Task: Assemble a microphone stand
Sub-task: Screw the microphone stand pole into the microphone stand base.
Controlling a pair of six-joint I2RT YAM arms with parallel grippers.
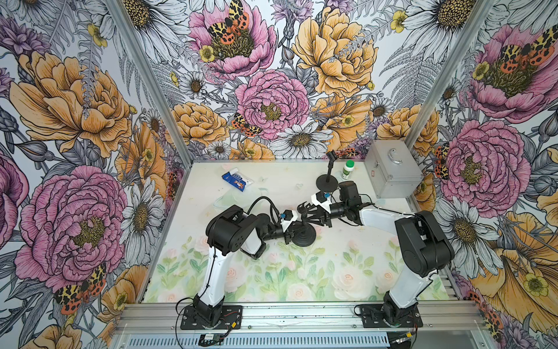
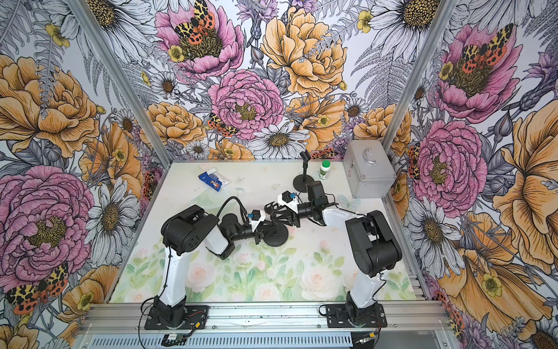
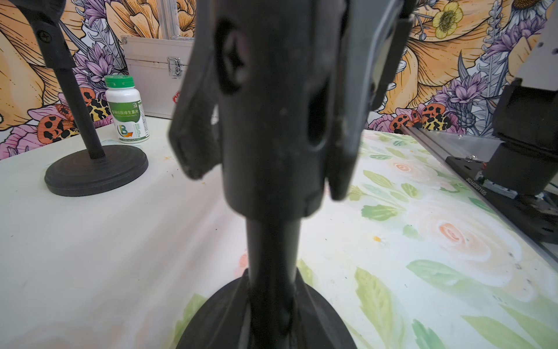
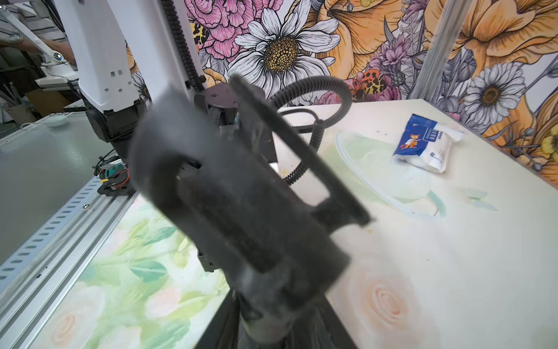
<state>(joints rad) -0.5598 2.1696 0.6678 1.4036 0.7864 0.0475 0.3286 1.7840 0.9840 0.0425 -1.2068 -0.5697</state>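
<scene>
A black microphone stand stands mid-table on its round base (image 1: 305,237) (image 2: 277,236). My left gripper (image 1: 293,232) (image 3: 271,317) is shut on the pole (image 3: 273,250) just above the base. On top of the pole sits the black clip (image 1: 303,209) (image 4: 241,196), its thick neck (image 3: 271,121) over the pole's end. My right gripper (image 1: 306,215) (image 4: 265,320) reaches in from the right. Its fingers (image 3: 193,136) flank the neck, a narrow gap showing on one side, so it is open. The clip is blurred in the right wrist view.
A second, whole microphone stand (image 1: 327,181) stands at the back, beside a white bottle with a green cap (image 1: 347,169) and a silver metal case (image 1: 392,169). A blue and white packet (image 1: 237,180) lies at the back left.
</scene>
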